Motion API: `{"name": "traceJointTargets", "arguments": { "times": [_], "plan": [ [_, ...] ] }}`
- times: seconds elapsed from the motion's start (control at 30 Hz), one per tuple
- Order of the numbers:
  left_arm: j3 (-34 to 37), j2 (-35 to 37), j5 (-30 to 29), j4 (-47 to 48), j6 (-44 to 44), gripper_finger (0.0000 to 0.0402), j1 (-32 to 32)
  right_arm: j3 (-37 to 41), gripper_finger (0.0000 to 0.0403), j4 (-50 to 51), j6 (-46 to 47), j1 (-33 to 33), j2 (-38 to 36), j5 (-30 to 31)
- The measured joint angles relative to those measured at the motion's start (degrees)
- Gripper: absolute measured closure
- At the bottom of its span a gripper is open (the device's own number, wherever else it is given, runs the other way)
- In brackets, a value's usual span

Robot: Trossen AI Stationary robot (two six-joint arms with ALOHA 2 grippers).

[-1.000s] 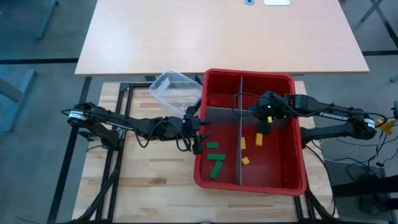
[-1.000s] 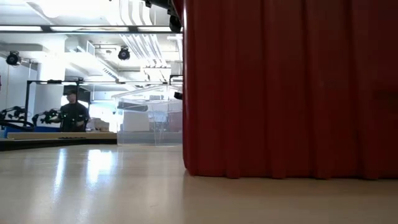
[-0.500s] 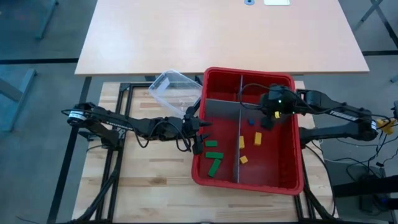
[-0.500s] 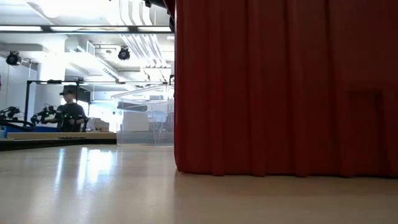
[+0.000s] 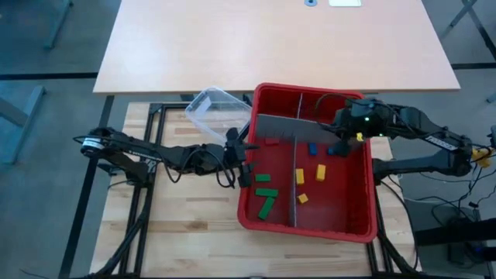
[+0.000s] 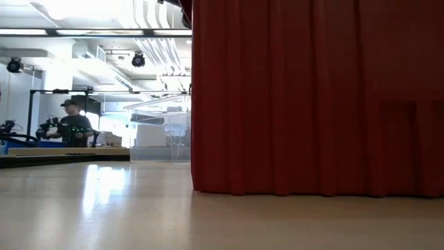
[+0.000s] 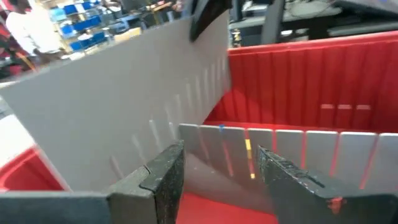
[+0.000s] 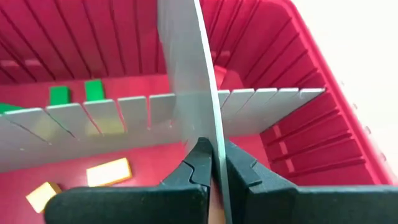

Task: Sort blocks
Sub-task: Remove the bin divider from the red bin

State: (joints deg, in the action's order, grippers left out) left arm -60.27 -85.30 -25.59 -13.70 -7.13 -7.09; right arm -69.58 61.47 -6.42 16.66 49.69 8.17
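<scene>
Your right gripper (image 8: 212, 163) is pinched tight on the top edge of a grey divider panel (image 5: 298, 126), holding it slanted across the far part of the red bin (image 5: 364, 225); the wrist view shows the thin sheet clamped edge-on between the fingers. Your left gripper (image 5: 246, 164) sits at the bin's left wall with its jaws partly apart, and whether they grip the rim I cannot tell. The blocks all lie loose on the bin floor: green blocks (image 5: 266, 200) in the left compartment, yellow blocks (image 5: 320, 172) in the right one, blue blocks (image 5: 312, 149) farther back near the lifted panel, and a red block (image 5: 271, 142) just under it on the left side. Expect these blocks to be light, rigid and smooth, so they will likely skid or tip if you nudge them before closing. Take each one across its short width, fingers on two flat opposite faces, coming straight down. The bars look best held at mid-length so they don't swing.
</scene>
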Motion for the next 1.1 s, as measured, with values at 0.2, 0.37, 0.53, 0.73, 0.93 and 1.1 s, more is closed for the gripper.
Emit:
{"name": "traceJointTargets", "arguments": {
  "times": [0.2, 0.37, 0.53, 0.73, 0.93, 1.1],
  "plan": [
    [0.00, 1.27, -2.11, 1.52, -0.13, 0.0215, 0.00, -2.06, 0.0402, 0.07, 0.75, -1.96, -3.11, -0.14],
    [0.00, 1.31, -3.02, 2.03, -0.13, 0.0212, 0.00, -3.21, 0.0402, -0.56, 2.05, -3.64, -5.07, -0.42],
    [0.00, 1.33, -3.82, 2.39, -0.12, 0.0218, 0.00, -3.28, 0.0402, -1.36, 2.15, -6.58, -5.86, -0.76],
    [0.00, 1.35, -3.96, 2.76, -0.11, 0.0226, 0.00, -3.21, 0.0402, -7.86, 0.45, -12.77, -5.80, -2.57],
    [0.00, 3.01, -7.38, 6.56, 0.08, 0.0227, -0.33, -3.21, 0.0402, -10.36, 0.74, -17.57, -4.99, -3.10],
    [0.00, 6.71, -11.90, 8.61, -0.91, 0.0216, -1.96, -3.07, 0.0402, -9.16, 1.75, -18.55, -4.51, -1.61]
  ]
}}
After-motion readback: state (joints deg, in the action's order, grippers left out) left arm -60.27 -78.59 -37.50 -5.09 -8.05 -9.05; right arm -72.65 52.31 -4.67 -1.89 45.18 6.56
